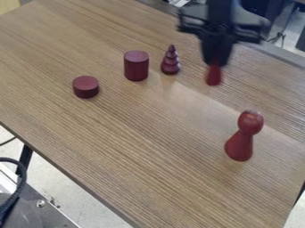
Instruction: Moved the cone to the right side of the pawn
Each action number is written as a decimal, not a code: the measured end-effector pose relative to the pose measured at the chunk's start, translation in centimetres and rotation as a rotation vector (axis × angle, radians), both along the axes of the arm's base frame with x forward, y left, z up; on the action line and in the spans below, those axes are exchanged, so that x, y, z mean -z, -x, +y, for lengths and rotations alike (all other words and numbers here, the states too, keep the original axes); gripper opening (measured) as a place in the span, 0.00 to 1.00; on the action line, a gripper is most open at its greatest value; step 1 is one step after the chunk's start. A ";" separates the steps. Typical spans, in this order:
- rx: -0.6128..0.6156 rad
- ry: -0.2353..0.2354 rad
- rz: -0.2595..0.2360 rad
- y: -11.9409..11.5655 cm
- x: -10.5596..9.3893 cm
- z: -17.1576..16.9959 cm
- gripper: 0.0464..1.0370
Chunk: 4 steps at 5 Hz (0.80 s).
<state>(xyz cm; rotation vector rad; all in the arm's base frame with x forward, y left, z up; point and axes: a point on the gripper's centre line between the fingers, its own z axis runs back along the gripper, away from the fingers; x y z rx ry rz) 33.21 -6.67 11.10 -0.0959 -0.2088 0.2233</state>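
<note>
The black gripper (pixel 216 61) hangs down at the upper right, shut on the narrow top of a small red piece, the cone (pixel 213 76). The cone is upright and widens to a rounded bottom; whether it touches the table I cannot tell. Its upper part is hidden between the fingers. Nearer the camera and to the right, the red pawn (pixel 242 141) stands upright with a round head on a flared body. The gripper and cone are behind the pawn and a little to its left, apart from it.
A dark red ridged, pointed piece (pixel 170 63) stands left of the gripper. Farther left are a tall dark red cylinder (pixel 136 67) and a short one (pixel 86 87). The wooden table (pixel 143 142) has its near edge running diagonally across the lower left.
</note>
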 end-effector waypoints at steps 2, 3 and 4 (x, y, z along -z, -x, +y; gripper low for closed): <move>0.183 0.023 0.090 -1.1 4.1 -10.1 0.13; 0.170 0.021 0.103 -1.0 5.1 -11.0 0.13; 0.143 0.008 0.089 -1.4 5.2 -10.6 0.13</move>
